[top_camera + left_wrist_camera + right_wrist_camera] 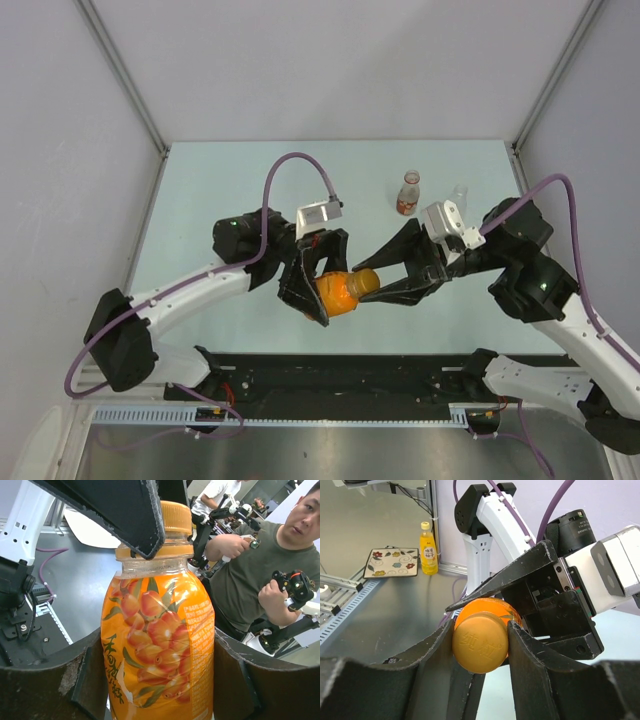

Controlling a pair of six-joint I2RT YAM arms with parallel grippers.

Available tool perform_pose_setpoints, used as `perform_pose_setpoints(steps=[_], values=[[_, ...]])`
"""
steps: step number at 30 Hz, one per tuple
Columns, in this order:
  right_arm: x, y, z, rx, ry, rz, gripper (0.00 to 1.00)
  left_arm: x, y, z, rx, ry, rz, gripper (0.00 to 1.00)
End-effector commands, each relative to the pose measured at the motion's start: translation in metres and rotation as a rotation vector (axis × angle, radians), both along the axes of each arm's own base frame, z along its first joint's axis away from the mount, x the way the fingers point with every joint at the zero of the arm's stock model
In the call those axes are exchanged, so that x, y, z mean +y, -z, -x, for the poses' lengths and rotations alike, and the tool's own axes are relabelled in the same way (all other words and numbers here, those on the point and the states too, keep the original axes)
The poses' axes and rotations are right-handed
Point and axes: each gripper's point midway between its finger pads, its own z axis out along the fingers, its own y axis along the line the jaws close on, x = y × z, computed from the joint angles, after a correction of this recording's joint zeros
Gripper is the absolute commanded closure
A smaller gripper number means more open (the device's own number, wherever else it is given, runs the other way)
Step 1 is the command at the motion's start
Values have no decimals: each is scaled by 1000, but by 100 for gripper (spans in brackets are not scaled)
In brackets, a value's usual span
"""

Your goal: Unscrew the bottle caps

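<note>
One camera looks down from above; both wrist cameras closely face the orange bottle (pixel 157 630), which all views share.

2 people (pixel 265 570); floral mat (pixel 390 562), possibly cloth

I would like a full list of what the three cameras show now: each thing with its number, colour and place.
orange juice bottle: one, orange, held between both grippers
orange cap: one, orange, on that bottle's neck
red-labelled bottle: one, clear with reddish band, upright, far side of table
clear bottle: one, transparent, faint, right of the red-labelled bottle
table: one, pale green
yellow bottle: one, yellow, background, beside the mat
flowered mat: one, white with flowers, background
people: two, one in an olive shirt, one in white, background
left gripper: one, black, shut around the bottle's body
right gripper: one, black, shut on the cap
</note>
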Motion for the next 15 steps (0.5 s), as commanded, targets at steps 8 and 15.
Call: perform_pose_setpoints(steps=[8, 15], values=[[-39, -11, 34, 33, -89, 22, 100, 18, -39, -11, -203, -146, 387, 100], [-44, -17, 24, 35, 5, 8, 100, 22, -35, -18, -205, -183, 380, 100]])
